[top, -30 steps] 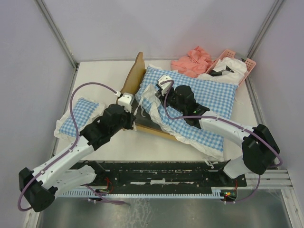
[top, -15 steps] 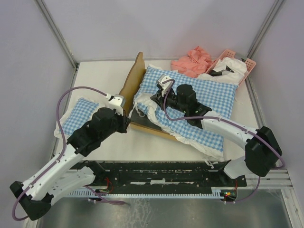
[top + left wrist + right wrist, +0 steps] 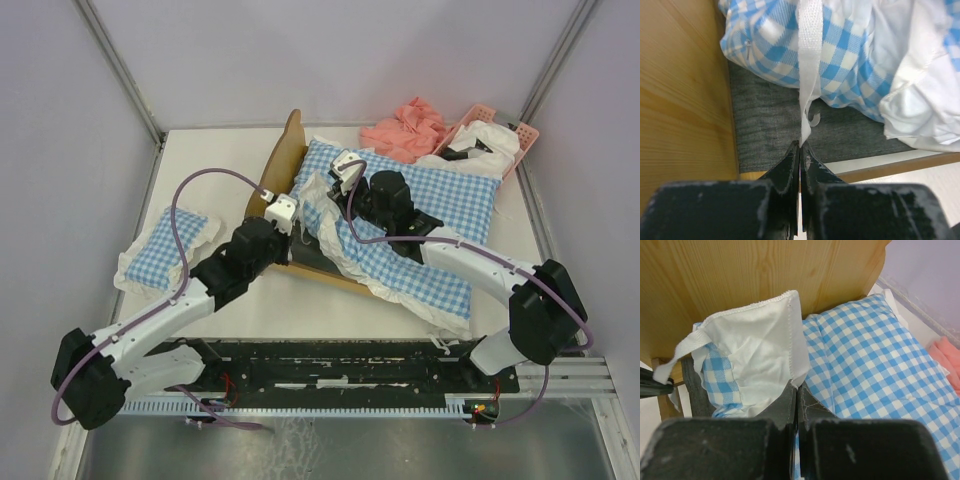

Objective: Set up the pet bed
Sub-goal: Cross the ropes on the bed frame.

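**Both grippers clenched on the cushion's trim over the bed**

The bed (image 3: 283, 160) sits diagonally near the middle of the surface (image 3: 220, 160), its wooden headboard standing on the left side, toward the far edge. A large checked cushion (image 3: 450, 195) lies partly in the bed and spills out toward the right edge, leaving a strip of the grey base (image 3: 770, 130) bare beside the headboard.

The left gripper (image 3: 800, 150) is closed, pinching the end of a white strap (image 3: 809, 50) that hangs from the cushion just above the grey base. The right gripper (image 3: 796, 390) is also closed, clamped on the cushion's white frill (image 3: 760, 345) close to the headboard.

A small checked pillow (image 3: 165, 245) lies by the left edge. A pink cloth (image 3: 405, 130) and a pink basket (image 3: 530, 133) are at the far right corner.
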{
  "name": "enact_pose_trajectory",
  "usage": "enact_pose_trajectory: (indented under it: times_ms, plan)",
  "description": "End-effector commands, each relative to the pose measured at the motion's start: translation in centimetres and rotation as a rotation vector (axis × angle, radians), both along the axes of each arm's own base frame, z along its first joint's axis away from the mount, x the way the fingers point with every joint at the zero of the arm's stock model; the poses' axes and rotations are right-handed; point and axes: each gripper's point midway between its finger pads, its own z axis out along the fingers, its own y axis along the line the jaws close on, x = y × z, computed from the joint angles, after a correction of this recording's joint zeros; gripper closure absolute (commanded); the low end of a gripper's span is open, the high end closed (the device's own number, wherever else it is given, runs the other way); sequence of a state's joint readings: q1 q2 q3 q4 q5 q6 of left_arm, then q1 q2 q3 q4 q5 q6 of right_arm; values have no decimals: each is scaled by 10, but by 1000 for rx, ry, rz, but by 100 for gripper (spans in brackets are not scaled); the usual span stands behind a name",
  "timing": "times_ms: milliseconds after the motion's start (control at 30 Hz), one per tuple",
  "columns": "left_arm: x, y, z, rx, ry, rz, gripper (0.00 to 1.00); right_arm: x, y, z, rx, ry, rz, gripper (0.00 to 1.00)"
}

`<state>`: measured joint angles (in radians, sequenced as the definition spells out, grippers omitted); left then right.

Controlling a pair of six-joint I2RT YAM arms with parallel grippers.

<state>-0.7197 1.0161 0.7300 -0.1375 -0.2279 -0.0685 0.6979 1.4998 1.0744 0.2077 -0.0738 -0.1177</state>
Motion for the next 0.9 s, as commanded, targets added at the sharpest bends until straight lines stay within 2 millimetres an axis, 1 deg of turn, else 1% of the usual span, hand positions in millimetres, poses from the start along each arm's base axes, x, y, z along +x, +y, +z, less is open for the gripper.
enact_pose_trajectory:
  times_ms: [0,133,267,433,600,733,867]
  plan:
    - [15,-3,0,16,-59,18,97,2,-4,19,36,-60,-8,98]
    - [16,3,-11,6,-64,55,97,-3,-4,16,44,-57,7,98]
    - [8,10,-27,51,40,85,97,-3,-1,12,44,-45,18,98]
    - [2,17,-44,32,57,117,97,-2,5,5,49,-26,34,98]
    - [0,19,-51,6,82,149,97,-7,10,2,46,-10,73,98]
    - [-1,24,-57,-18,110,209,93,-12,14,4,46,-1,112,98]
    - [-2,29,-53,-47,119,254,86,-17,22,2,60,33,158,98]
